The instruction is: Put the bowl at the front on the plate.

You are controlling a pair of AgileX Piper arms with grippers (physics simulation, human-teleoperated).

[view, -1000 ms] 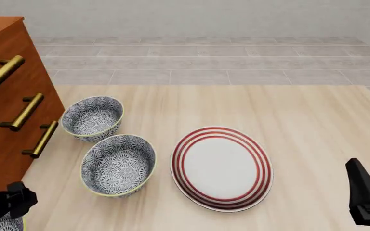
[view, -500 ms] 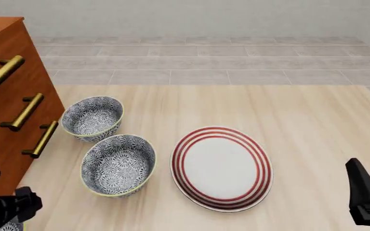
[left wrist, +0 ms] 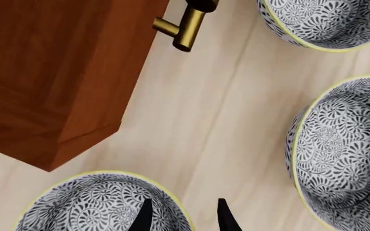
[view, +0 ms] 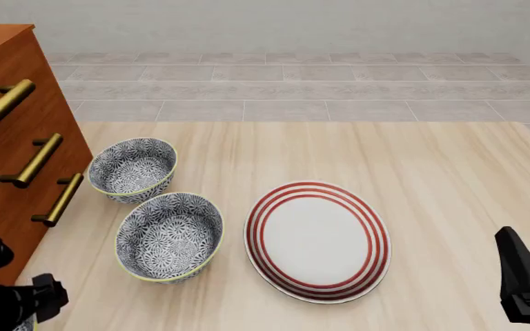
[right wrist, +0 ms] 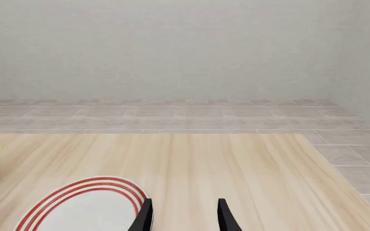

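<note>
The bowl at the front (left wrist: pixel 95 204), blue-and-white with a yellow-green rim, sits just in front of the cabinet's corner. In the left wrist view my left gripper (left wrist: pixel 183 217) is open just above it. One finger is over the bowl's inside and the other is outside the rim. In the front view my left arm (view: pixel 12 298) hides nearly all of this bowl. The plate (view: pixel 317 241), white with red rings, lies at mid-table and is bare. My right gripper (right wrist: pixel 183 215) is open over bare table well to the right of the plate, holding nothing.
Two look-alike bowls (view: pixel 170 236) (view: pixel 133 167) stand in a row left of the plate, also seen in the left wrist view (left wrist: pixel 342 149) (left wrist: pixel 320 21). A wooden cabinet (view: pixel 7 152) with brass handles (view: pixel 58 200) lines the left side. My right arm (view: pixel 523 283) rests at the front right.
My left arm has shifted a little right and lower in the front view, covering more of the front bowl. The right arm, the plate and the other bowls have not moved.
</note>
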